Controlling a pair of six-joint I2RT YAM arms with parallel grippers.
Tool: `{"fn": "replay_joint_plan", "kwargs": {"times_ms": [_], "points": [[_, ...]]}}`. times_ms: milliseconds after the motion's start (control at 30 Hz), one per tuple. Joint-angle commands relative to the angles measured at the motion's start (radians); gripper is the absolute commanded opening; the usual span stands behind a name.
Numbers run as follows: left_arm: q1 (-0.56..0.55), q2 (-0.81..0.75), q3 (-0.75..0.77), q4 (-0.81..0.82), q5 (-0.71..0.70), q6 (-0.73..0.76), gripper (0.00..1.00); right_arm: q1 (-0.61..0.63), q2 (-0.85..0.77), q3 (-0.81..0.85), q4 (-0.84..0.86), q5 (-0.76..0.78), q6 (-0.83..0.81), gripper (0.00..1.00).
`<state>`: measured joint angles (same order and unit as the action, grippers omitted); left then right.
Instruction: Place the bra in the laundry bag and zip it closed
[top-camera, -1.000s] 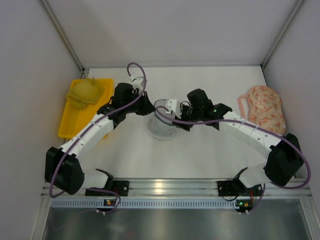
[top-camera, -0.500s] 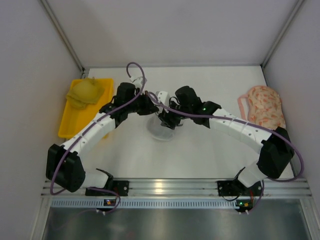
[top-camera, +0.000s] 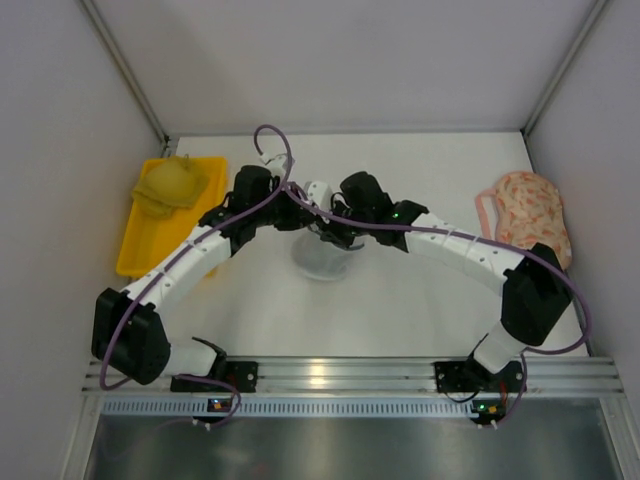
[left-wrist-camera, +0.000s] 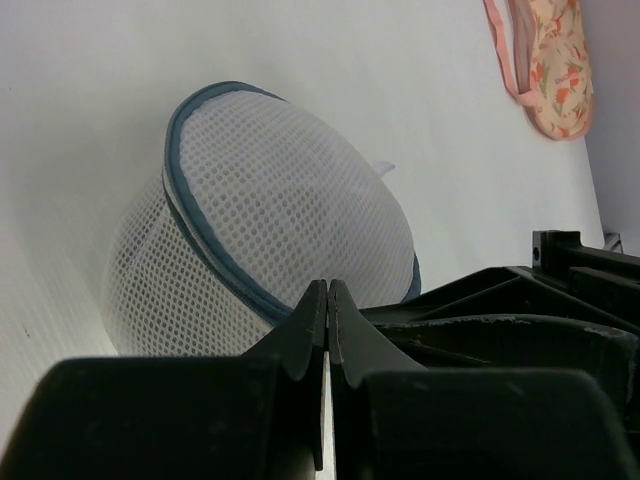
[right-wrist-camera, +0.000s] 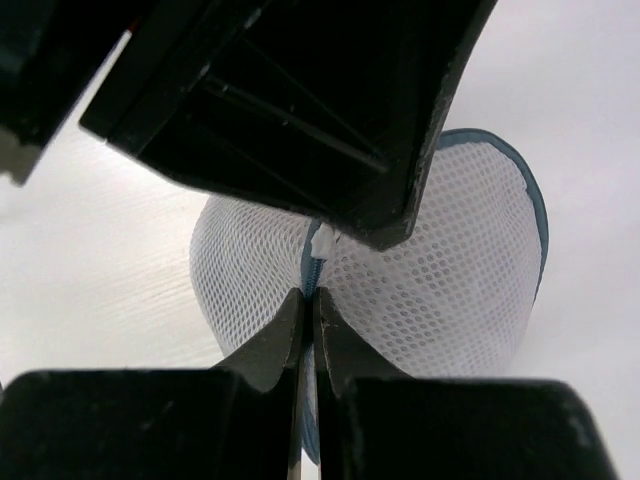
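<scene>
The laundry bag (top-camera: 322, 260) is a white mesh dome with a blue zipper rim, standing mid-table. The two arms meet over its far edge. My left gripper (left-wrist-camera: 327, 289) is shut, tips at the bag's rim (left-wrist-camera: 215, 255). In the right wrist view its black fingers (right-wrist-camera: 390, 215) pinch a small white tab on the zipper line. My right gripper (right-wrist-camera: 310, 296) is shut on the blue zipper strip just below that tab. The bag's mesh (right-wrist-camera: 450, 270) looks white throughout. Two bras are in view.
A yellow tray (top-camera: 140, 245) with a mustard-yellow bra (top-camera: 170, 183) lies at the left. A pink floral bra (top-camera: 525, 215) lies by the right wall, also in the left wrist view (left-wrist-camera: 552, 60). Walls close in on the left, right and back.
My right arm has swung left onto the bag, and its jaws have closed from open onto the zipper strip. The left arm has stayed put.
</scene>
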<state>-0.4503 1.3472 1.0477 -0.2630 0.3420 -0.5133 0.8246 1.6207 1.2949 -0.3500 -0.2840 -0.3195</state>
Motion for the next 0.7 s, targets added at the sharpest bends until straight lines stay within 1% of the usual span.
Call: {"fn": "replay_joint_plan", "kwargs": {"times_ms": [0, 133, 300, 500, 633, 667], "points": [[0.002, -0.031, 0.04, 0.015, -0.043, 0.059, 0.0, 0.018, -0.1, -0.035, 0.042, 0.013, -0.035, 0.0], [0.024, -0.033, 0.034, 0.018, -0.078, 0.113, 0.0, 0.018, -0.179, -0.123, 0.065, 0.003, -0.099, 0.0], [0.077, -0.026, 0.032, 0.022, -0.072, 0.148, 0.0, 0.015, -0.246, -0.225, 0.072, 0.014, -0.17, 0.0], [0.128, -0.023, 0.034, 0.025, -0.04, 0.179, 0.0, 0.005, -0.303, -0.334, 0.12, 0.043, -0.236, 0.0], [0.153, -0.026, 0.037, 0.025, 0.012, 0.17, 0.0, -0.019, -0.323, -0.364, 0.126, 0.071, -0.311, 0.0], [0.154, -0.026, 0.038, 0.027, 0.059, 0.159, 0.0, -0.036, -0.321, -0.362, 0.109, 0.074, -0.319, 0.0]]}}
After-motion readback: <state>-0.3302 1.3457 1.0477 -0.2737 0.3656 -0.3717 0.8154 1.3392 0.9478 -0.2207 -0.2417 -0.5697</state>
